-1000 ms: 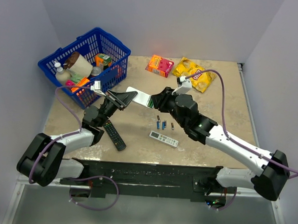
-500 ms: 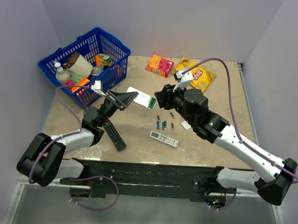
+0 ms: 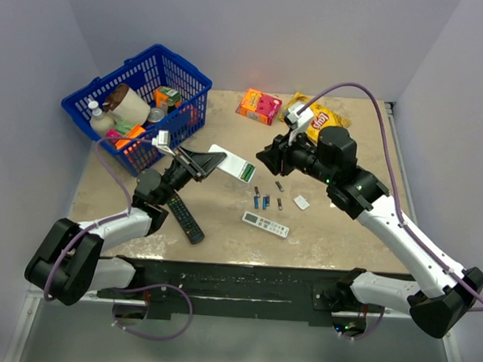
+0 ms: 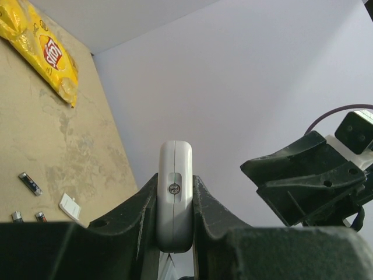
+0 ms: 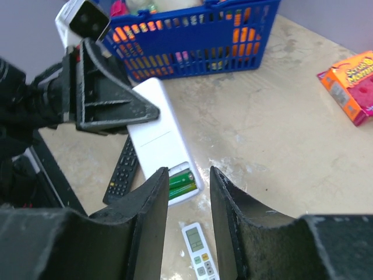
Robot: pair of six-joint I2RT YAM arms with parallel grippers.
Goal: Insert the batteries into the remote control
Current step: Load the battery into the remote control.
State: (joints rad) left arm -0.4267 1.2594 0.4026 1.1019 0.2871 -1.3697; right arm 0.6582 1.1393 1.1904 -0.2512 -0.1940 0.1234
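**Now: remote held up, back open**

Firmly, my left fingers (image 4: 140, 217) clamp the white remote control (image 5: 156, 135) by its left end, holding it above the desk (image 3: 348, 235) with its plain back facing up. The open compartment at its right end shows two green cells (image 5: 182, 182). My right fingers (image 5: 147, 224) stand apart with nothing between them, just right of that end. Loose batteries (image 3: 261, 202) lie on the desk below, just beyond a slim white remote (image 3: 265, 224). A black remote (image 3: 186, 217) lies to the left.
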